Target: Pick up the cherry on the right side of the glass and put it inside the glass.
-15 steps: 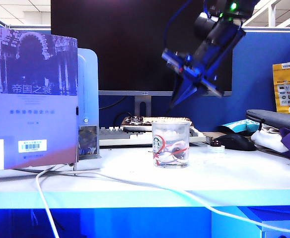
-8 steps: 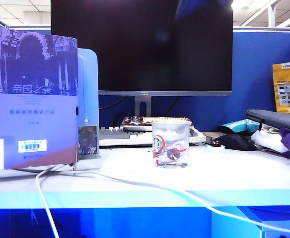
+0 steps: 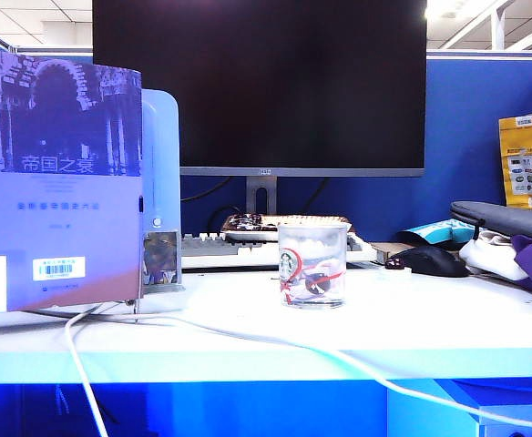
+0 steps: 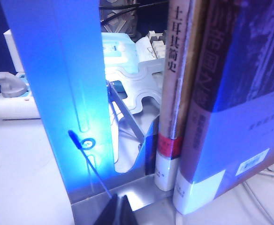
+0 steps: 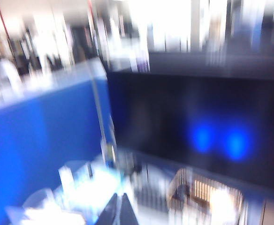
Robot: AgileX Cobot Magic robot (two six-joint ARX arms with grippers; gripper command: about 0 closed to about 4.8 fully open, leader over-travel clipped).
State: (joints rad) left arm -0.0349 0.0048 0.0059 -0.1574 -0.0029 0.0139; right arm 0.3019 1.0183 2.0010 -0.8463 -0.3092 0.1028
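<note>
Left tool (image 4: 114, 213): tips pressed together, empty, just before the bookend (image 4: 57, 93). Clear logo glass (image 3: 312, 265) mid-worktop (image 3: 430, 328) holds a dark cherry (image 3: 318, 285). Right tool (image 5: 119, 211): tips together, empty; our view blurred.

You have one glass (image 3: 312, 264) near the desk's (image 3: 248, 332) middle with one cherry (image 3: 319, 286) inside, one monitor (image 3: 259, 86), one keyboard (image 3: 213, 248), one mouse (image 3: 433, 261), and two upright books (image 4: 212, 103).
</note>
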